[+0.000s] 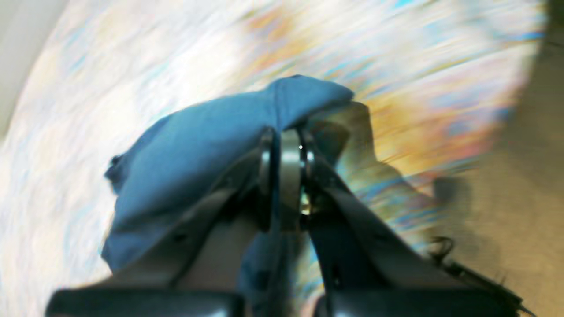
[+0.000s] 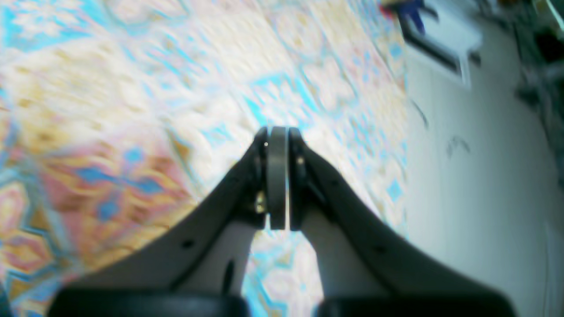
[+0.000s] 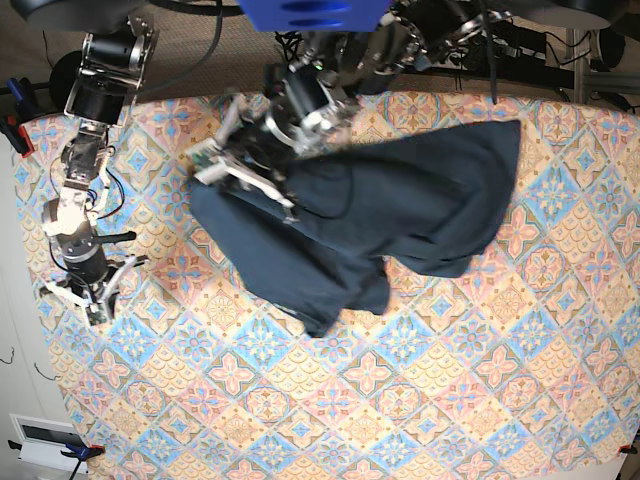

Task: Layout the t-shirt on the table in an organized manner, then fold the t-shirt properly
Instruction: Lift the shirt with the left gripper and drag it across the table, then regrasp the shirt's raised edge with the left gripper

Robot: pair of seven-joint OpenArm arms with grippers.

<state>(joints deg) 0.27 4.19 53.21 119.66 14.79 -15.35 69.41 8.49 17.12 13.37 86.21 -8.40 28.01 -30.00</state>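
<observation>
The dark navy t-shirt lies crumpled across the upper middle of the patterned table, one part spread to the right and a bunched lobe hanging toward the front. My left gripper reaches in over the shirt's left side. In the left wrist view its jaws are shut on a fold of the shirt's fabric, lifted above the blurred table. My right gripper hovers near the table's left edge, well away from the shirt. Its jaws are shut with nothing in them, over bare cloth.
The table's left edge runs close beside my right gripper, with pale floor beyond it. A white box sits on the floor at the front left corner. Cables and arm mounts crowd the far edge.
</observation>
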